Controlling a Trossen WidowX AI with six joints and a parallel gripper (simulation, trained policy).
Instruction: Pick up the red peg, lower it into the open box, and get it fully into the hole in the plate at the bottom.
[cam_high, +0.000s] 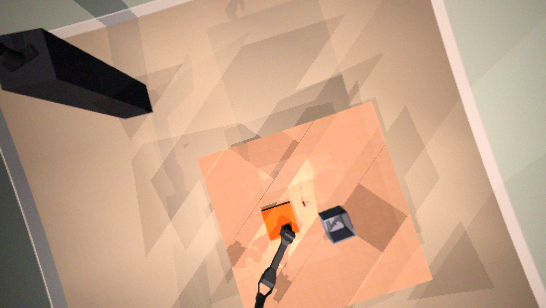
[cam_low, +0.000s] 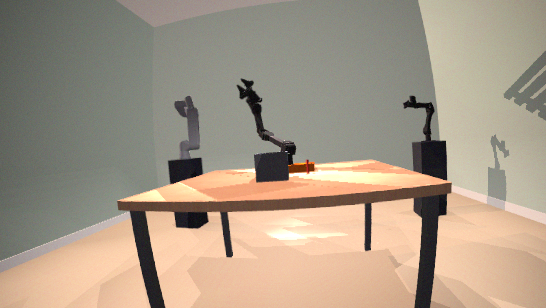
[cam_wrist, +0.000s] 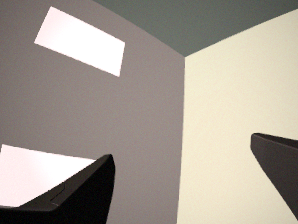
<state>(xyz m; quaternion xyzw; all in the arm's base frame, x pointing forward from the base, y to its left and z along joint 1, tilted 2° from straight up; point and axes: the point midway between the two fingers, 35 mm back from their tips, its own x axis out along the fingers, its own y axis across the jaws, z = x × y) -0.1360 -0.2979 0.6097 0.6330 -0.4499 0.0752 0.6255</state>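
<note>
The red peg (cam_high: 304, 204) (cam_low: 308, 166) stands upright on the table, small in the top and exterior views, between the orange base and the box in the top view. The open grey box (cam_high: 343, 235) (cam_low: 271, 167) stands apart from it. A lighter plate with dark shapes shows at the box's bottom in the top view, but its hole cannot be made out. My gripper (cam_low: 240, 83) (cam_wrist: 184, 152) is open and empty, raised high above the table and far from peg and box. The wrist view shows only walls and bright patches between the fingers. In the top view the arm runs off the bottom edge.
The arm's orange base (cam_high: 274, 218) (cam_low: 302, 167) sits on the wooden table (cam_high: 360, 135) (cam_low: 350, 186) near the peg. Other arms stand on dark pedestals (cam_low: 186, 171) (cam_low: 429, 160) away from the table. A large dark block (cam_high: 95, 80) shows at upper left in the top view.
</note>
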